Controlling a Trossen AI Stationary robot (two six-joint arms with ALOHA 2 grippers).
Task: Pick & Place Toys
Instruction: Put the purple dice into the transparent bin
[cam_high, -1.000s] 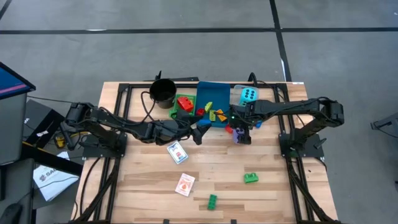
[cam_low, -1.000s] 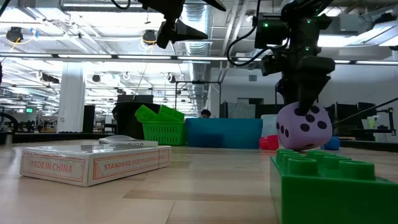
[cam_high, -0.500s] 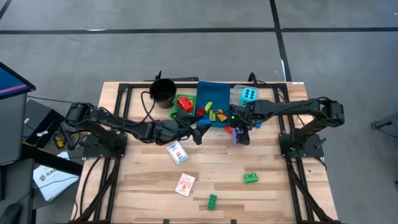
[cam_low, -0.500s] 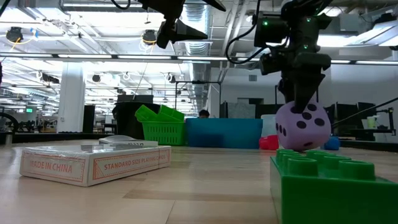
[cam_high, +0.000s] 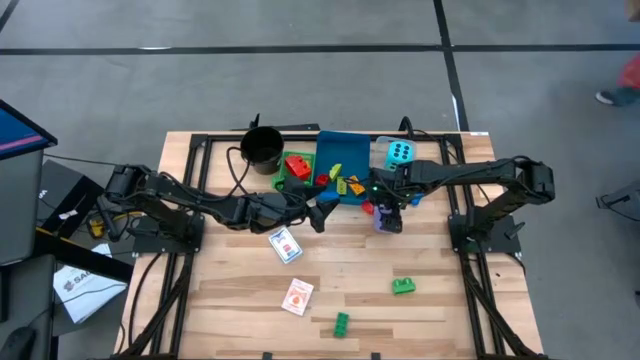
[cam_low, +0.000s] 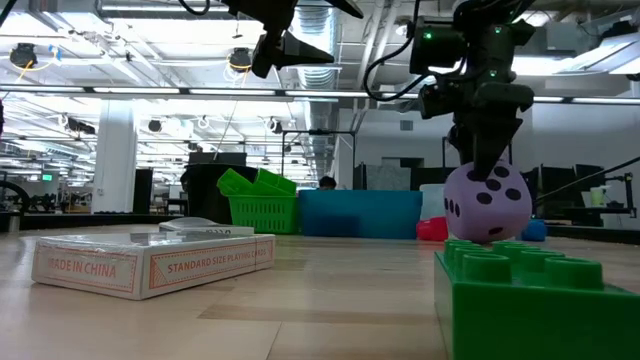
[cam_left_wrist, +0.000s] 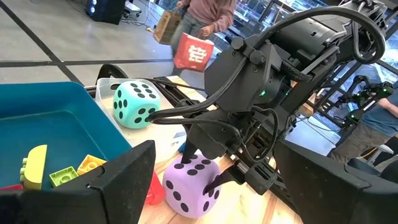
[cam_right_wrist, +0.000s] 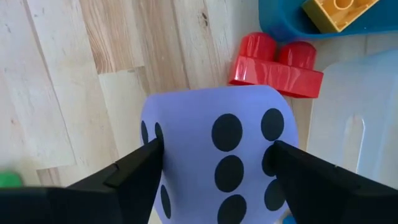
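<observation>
The purple die stands on the wood in front of the blue tray. My right gripper points straight down over it, shut on its sides. The cyan die lies on the clear tray behind. Yellow and green bricks lie in the blue tray. My left gripper hangs open above the table left of the purple die, holding nothing. Two card packs and two green bricks lie flat on the near half of the table. My right gripper has the purple die pinched between its two fingers, one finger on each of two opposite side faces. The fingers come from above, pointing down. The die sits upright with its bottom on the table.
A red brick lies on the wood just beyond the purple die, beside the blue tray's edge. A green tray holding a red brick and a black cup stand at the far left of the trays. People move in the room beyond the table.
My right gripper has drawn its fingers in from a wider spread until they lie against the purple die's sides. The die has stayed where it was on the table.
</observation>
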